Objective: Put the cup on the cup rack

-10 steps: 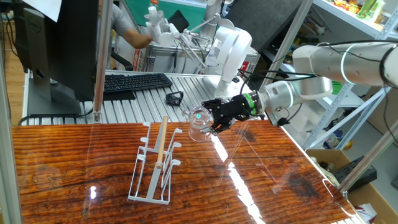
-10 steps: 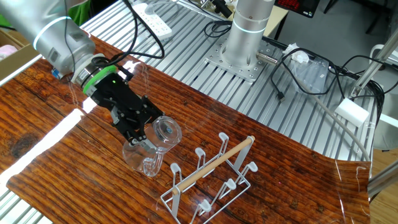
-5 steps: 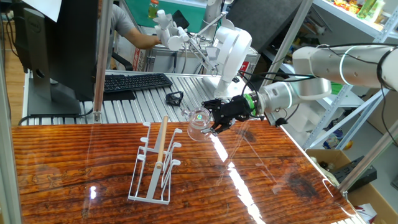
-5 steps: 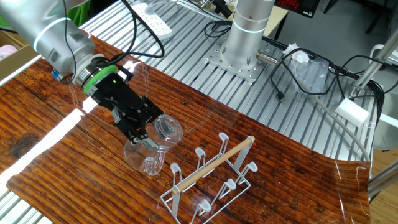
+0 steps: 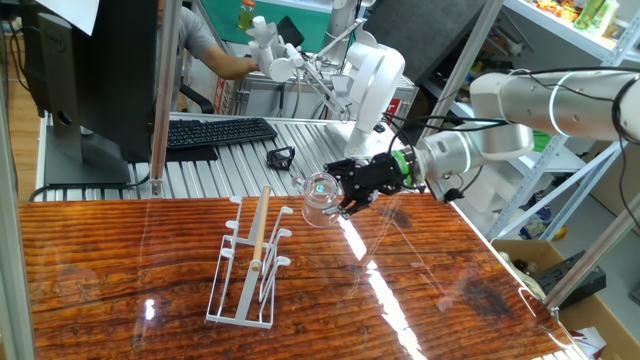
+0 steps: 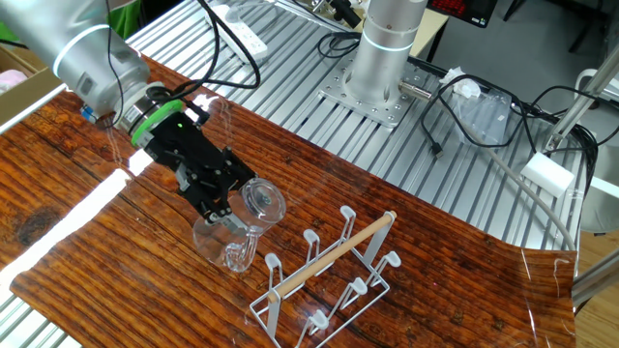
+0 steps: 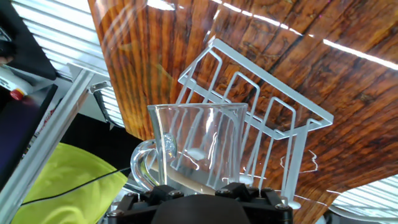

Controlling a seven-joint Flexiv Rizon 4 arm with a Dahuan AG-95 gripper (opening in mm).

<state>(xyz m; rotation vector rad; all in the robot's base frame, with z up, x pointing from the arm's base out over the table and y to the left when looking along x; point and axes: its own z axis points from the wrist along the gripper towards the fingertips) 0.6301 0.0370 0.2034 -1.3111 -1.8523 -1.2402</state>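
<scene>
The end effector is clamped on the cup, holding it upside down above the tabletop. The cup hangs near the cup rack, not touching its pegs.

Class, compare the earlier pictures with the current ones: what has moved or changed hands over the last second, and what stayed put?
The end effector has held the cup in place near the cup rack, still above the table. It keeps its grip on the cup throughout; nothing was let go. In the background a person's arm shifted. The rack stayed in place.
</scene>
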